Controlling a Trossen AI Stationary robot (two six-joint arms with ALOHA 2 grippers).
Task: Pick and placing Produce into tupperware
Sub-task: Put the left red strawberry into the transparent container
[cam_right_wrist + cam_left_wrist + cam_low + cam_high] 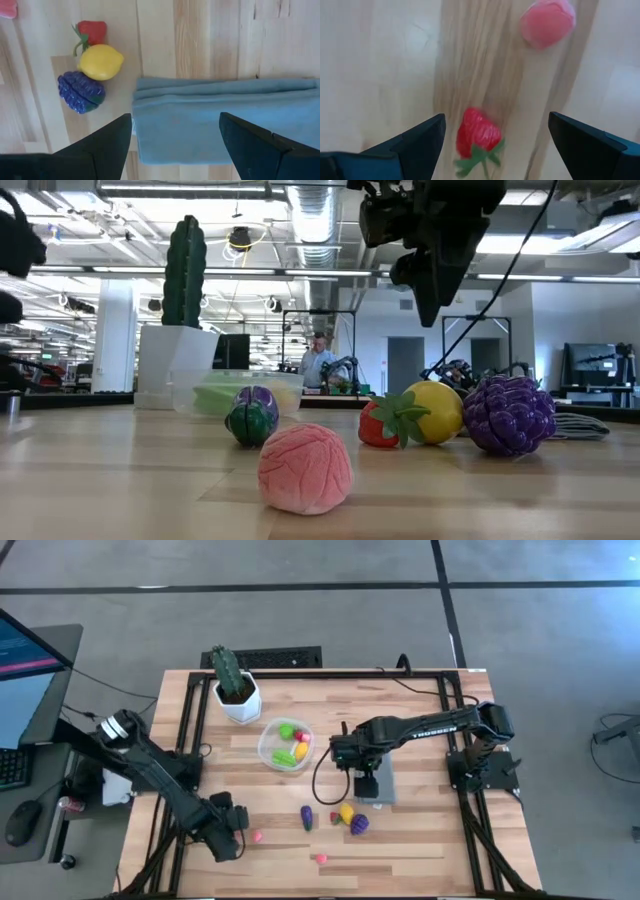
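Note:
The clear round tupperware [285, 745] sits mid-table with green, yellow and red produce in it. A purple-green piece [307, 817], a strawberry [91, 31], a lemon [101, 61] and purple grapes [81, 92] lie on the wood closer to the near edge. My left gripper [495, 145] is open near the table's near-left corner. It points down, with a second strawberry [477, 135] lying between its fingers, apart from both. A pink piece [547, 22] lies beyond it. My right gripper [175, 145] is open and raised over the folded light blue cloth [225, 120].
A tall green cactus in a white pot [236, 690] stands at the far side, next to the tupperware. Black rails [185, 730] run along the table's left and right sides. Bare wood [420, 850] lies toward the near right.

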